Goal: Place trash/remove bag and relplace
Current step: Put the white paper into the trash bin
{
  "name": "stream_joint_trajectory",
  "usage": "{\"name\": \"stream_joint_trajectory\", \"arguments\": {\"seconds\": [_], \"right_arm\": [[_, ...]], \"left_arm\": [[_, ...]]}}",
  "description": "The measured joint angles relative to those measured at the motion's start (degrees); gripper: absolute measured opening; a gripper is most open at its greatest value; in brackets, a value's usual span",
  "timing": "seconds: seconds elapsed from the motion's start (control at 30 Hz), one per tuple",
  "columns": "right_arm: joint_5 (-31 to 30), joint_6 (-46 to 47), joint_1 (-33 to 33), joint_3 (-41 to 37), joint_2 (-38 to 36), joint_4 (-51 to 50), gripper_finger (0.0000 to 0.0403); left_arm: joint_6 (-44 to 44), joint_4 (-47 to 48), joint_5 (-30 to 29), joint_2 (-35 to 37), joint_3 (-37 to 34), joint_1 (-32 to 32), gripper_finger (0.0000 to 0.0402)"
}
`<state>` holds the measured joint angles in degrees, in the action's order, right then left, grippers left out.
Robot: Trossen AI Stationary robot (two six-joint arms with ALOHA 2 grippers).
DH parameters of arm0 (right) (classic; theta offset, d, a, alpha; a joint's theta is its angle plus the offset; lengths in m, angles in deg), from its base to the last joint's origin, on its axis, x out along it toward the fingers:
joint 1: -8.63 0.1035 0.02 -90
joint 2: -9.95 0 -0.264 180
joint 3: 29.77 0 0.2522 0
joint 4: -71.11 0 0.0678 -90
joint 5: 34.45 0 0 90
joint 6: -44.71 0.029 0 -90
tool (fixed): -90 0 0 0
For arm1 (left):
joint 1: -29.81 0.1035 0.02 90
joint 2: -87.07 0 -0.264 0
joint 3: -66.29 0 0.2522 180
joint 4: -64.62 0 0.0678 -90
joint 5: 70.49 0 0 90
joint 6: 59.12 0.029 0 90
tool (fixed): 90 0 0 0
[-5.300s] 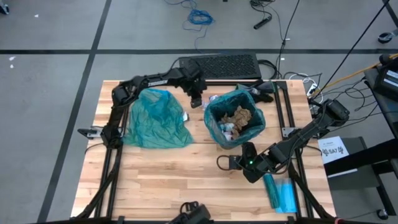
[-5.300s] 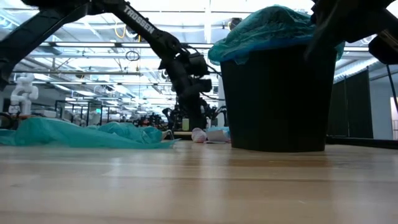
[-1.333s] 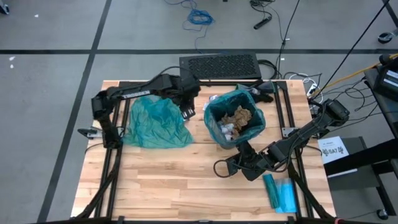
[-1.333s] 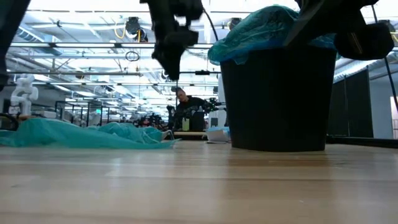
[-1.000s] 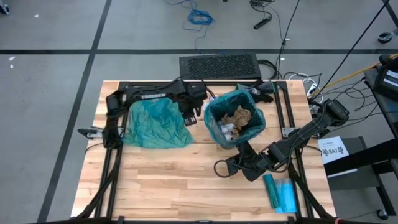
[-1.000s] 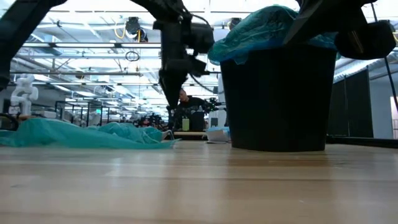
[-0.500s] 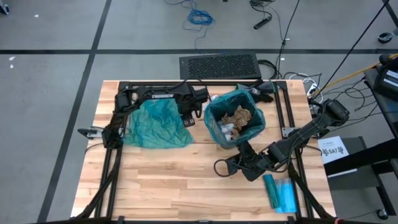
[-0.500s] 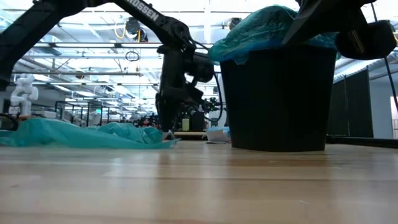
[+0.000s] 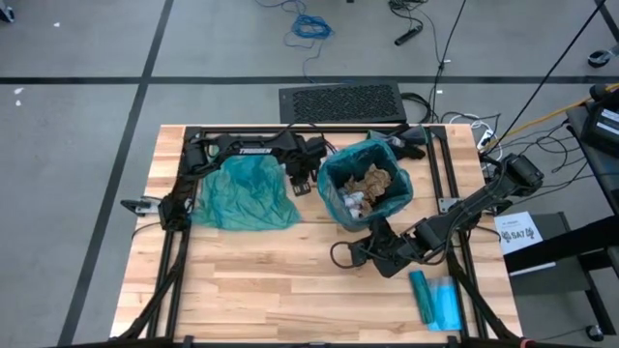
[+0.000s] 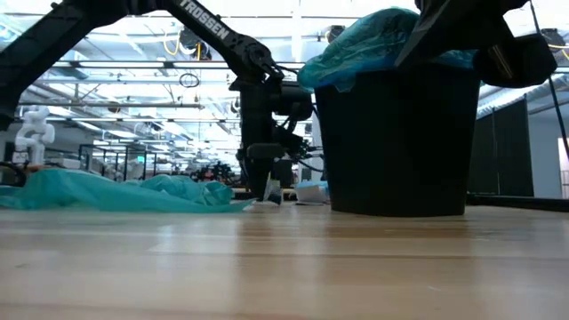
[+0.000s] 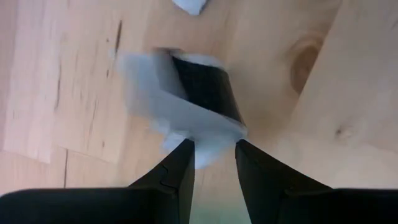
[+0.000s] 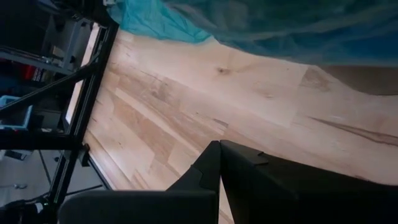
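A black bin (image 9: 336, 209) lined with a teal bag stands at the table's middle right, with brown and white paper wads (image 9: 372, 182) inside it. My left gripper (image 9: 300, 185) is down at the table just left of the bin, its fingers nearly together on a white paper wad (image 11: 180, 106). It also shows in the low view (image 10: 267, 196). My right gripper (image 9: 350, 254) is shut and empty, raised at the bin's near side. A spare teal bag (image 9: 242, 193) lies flat on the table's left. My left gripper pinches the white wad's near end (image 11: 208, 148) between its two fingertips. The fingers come from above, pointing down. The rest of the wad lies on the table beyond the fingers.
A flat blue-teal packet (image 9: 437, 302) lies at the near right. Another pale wad (image 9: 332, 153) lies behind the bin's left corner, and a white scrap (image 11: 189, 5) lies beyond the held wad. The bin (image 10: 400, 142) stands close on the left gripper's right.
My left gripper has come down from above the table to the tabletop beside the bin, moving a little toward the table's front, and now stands upright over the white wad. The right arm has shifted a little and its gripper has turned.
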<state>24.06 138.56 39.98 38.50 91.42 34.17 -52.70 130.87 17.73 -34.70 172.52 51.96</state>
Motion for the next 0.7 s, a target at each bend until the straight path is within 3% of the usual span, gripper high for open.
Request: {"name": "stream_joint_trajectory", "arguments": {"seconds": [0.27,0.47,0.7], "right_arm": [[0.1,0.0,0.0,0.0,0.0,2.3,0.0000],[0.3,0.0,0.0,0.0,0.0,3.2,0.0000],[0.2,-0.4,0.0,0.0,0.0,3.0,0.0000]], "left_arm": [[0.1,-2.3,-0.2,-2.8,0.3,0.1,0.0108],[0.9,-2.4,0.4,-2.8,0.2,-0.2,0.0013],[0.3,2.2,2.0,-2.8,1.5,-0.7,0.0001]]}}
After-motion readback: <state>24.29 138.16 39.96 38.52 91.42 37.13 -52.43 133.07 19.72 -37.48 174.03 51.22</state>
